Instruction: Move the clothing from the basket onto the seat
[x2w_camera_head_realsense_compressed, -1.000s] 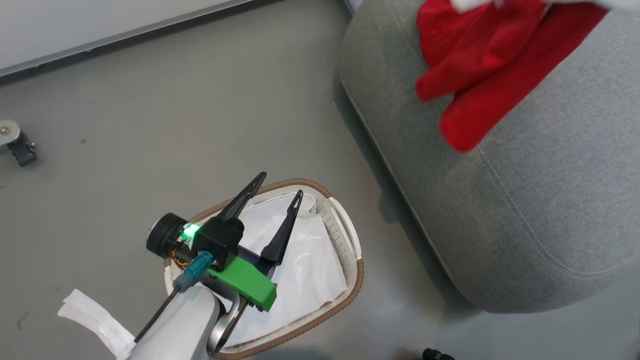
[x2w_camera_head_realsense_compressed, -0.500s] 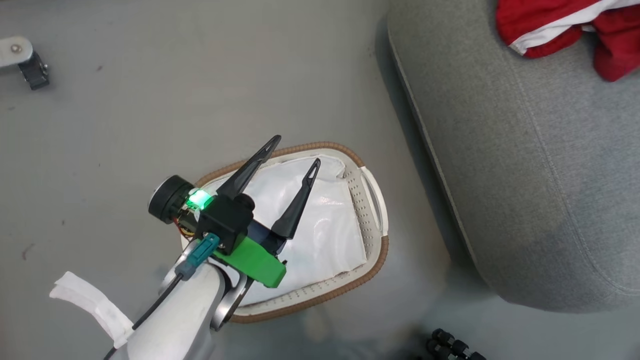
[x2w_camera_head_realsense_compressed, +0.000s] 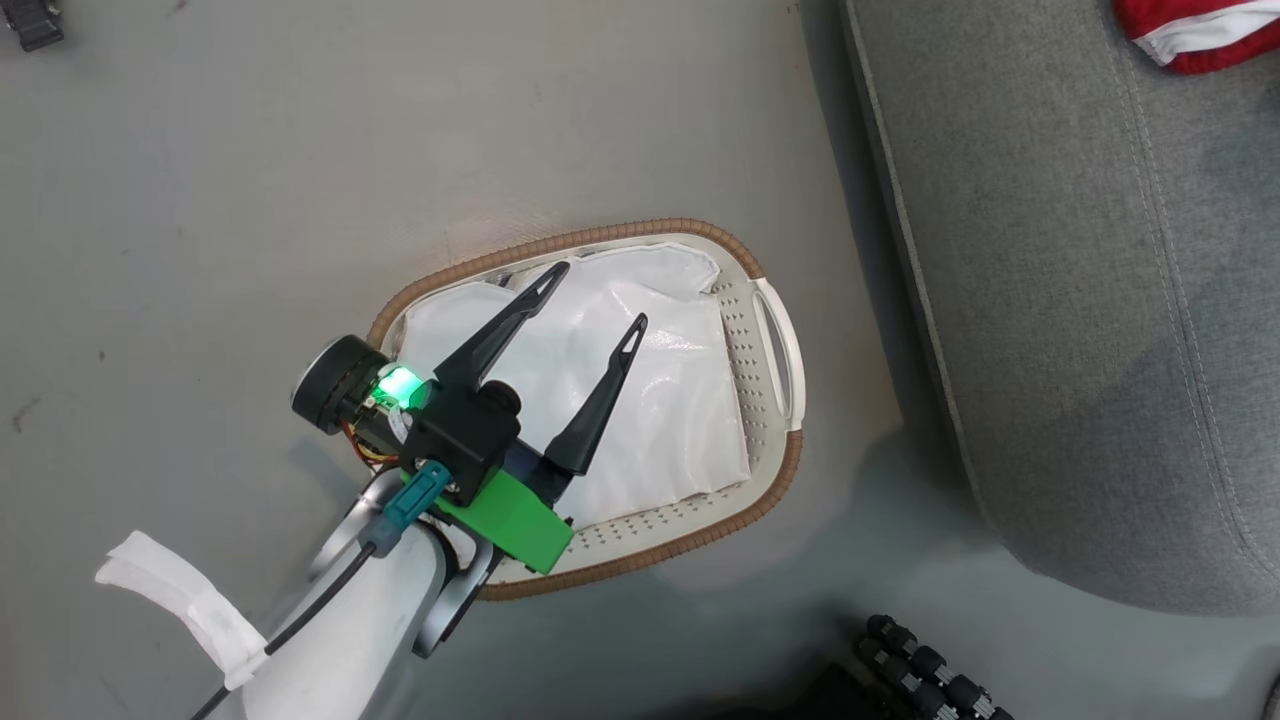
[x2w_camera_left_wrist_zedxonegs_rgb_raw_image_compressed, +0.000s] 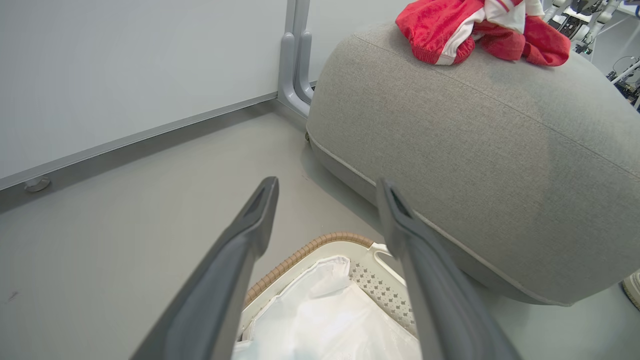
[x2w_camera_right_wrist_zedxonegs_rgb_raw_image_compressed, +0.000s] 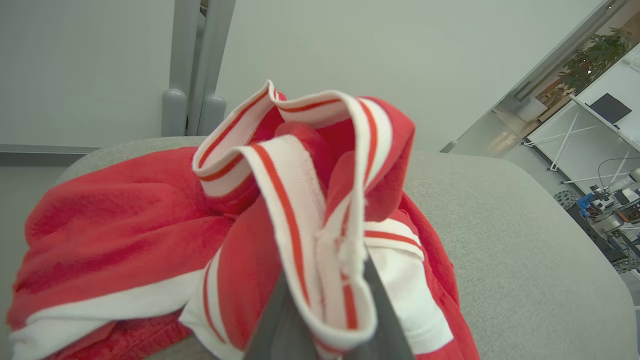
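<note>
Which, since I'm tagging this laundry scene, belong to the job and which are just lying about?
Job: red clothing, laundry basket, grey seat, left tool open over the basket, right tool shut on the clothing.
Lying about: white liner sheet, black ribbed object on the floor, grey wall post.

Under me smooth grey floor, plain white wall panel at eleven o'clock, grey upright post at twelve

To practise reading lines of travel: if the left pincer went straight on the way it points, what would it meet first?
Probably the bare floor just past the rim of the basket, near the foot of the seat. The open left pincer hangs above the basket; depth is unclear.
</note>
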